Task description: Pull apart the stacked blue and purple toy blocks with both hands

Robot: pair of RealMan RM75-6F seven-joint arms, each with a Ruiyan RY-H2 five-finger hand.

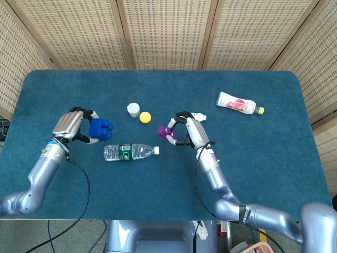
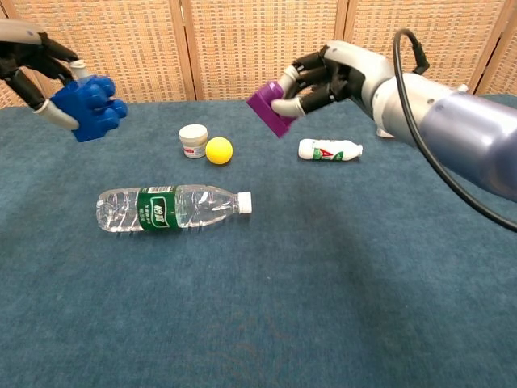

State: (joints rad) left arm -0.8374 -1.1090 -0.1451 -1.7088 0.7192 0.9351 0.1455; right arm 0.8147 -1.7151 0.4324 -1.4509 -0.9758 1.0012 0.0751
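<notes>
The counter point(image 1: 253, 153) carried a water bottle point(image 2: 166, 208) whose green label was illegible. The left robot hand point(image 1: 71, 125) gripped the blue block point(image 2: 87, 107); the right robot hand point(image 2: 335, 74) pinched the purple block point(image 2: 268, 108), both raised and well apart. Judgement: separation complete; keep grips firm, lower each block onto bare cloth.
</notes>
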